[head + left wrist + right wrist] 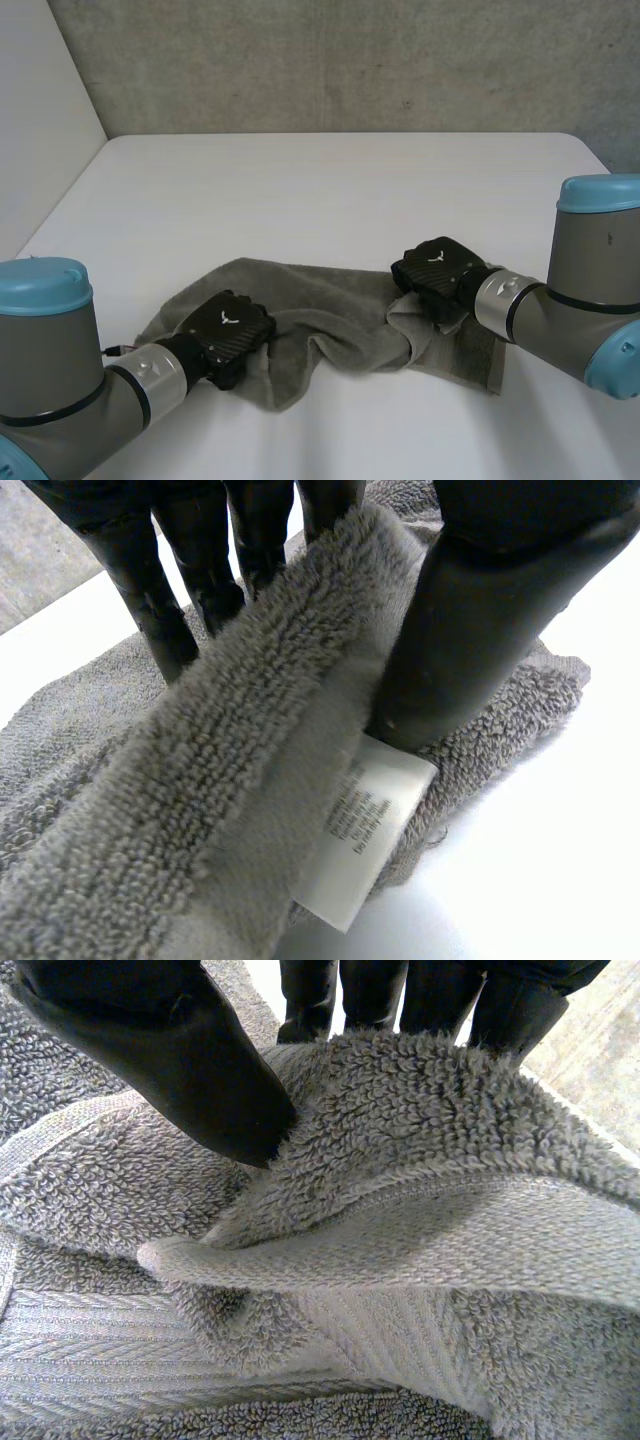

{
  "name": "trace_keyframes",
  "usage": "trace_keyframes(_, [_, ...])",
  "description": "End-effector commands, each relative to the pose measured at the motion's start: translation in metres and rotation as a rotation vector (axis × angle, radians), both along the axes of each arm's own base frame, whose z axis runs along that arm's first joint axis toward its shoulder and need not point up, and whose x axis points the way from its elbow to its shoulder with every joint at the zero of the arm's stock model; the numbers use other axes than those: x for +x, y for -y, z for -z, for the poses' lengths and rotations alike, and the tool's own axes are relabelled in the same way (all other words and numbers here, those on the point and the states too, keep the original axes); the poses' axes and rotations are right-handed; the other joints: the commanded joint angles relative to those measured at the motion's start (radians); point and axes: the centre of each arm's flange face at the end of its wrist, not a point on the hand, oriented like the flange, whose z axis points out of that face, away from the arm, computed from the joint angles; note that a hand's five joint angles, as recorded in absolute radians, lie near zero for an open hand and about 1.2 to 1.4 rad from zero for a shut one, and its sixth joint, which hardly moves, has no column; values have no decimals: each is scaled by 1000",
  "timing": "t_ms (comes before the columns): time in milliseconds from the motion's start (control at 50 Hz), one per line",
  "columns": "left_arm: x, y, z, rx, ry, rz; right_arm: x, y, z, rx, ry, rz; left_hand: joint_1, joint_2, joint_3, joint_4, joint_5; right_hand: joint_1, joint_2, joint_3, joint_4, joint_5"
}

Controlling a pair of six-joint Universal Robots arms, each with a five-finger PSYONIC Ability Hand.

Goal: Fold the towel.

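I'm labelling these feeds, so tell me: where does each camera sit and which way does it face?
Head view: between and behind the arms, looking down at the table and towel; left arm, left hand, right arm, right hand show.
Left wrist view: on the left wrist, looking along the palm; its fingers and thumb pinch a towel fold by a label.
Right wrist view: on the right wrist, along the palm; fingers and thumb pinch another fold.
Shared: every view shows the towel.

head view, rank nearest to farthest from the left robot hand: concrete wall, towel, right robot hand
1. towel, pinched in the left robot hand near its left end.
2. right robot hand, gripping the towel's right end.
3. concrete wall, beyond the far edge of the table.
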Motion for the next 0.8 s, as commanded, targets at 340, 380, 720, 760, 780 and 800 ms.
trace_keyframes(340, [41, 54, -181, -340, -429, -275, -39, -8, -169, -216, 116, 53, 341, 324, 341, 328, 338, 57, 70, 78, 70, 34])
trace_keyframes(380, [48, 55, -199, -361, -482, -296, -46, -10, -182, -230, 130, 48, 341, 324, 341, 328, 338, 57, 70, 78, 70, 34])
trace_keyframes(720, [93, 117, -171, -117, -604, -487, -88, 18, -211, -221, 161, 84, 341, 324, 341, 328, 338, 57, 70, 78, 70, 34])
trace_keyframes(760, [89, 121, -158, -69, -596, -482, -83, 26, -205, -203, 161, 75, 341, 324, 341, 328, 338, 57, 70, 78, 70, 34])
trace_keyframes(780, [78, 122, -147, -27, -589, -461, -76, 32, -200, -192, 158, 60, 341, 324, 341, 328, 338, 57, 70, 78, 70, 34])
trace_keyframes(800, [66, 122, -136, 8, -573, -432, -66, 36, -195, -185, 156, 43, 341, 324, 341, 328, 338, 57, 70, 78, 70, 34])
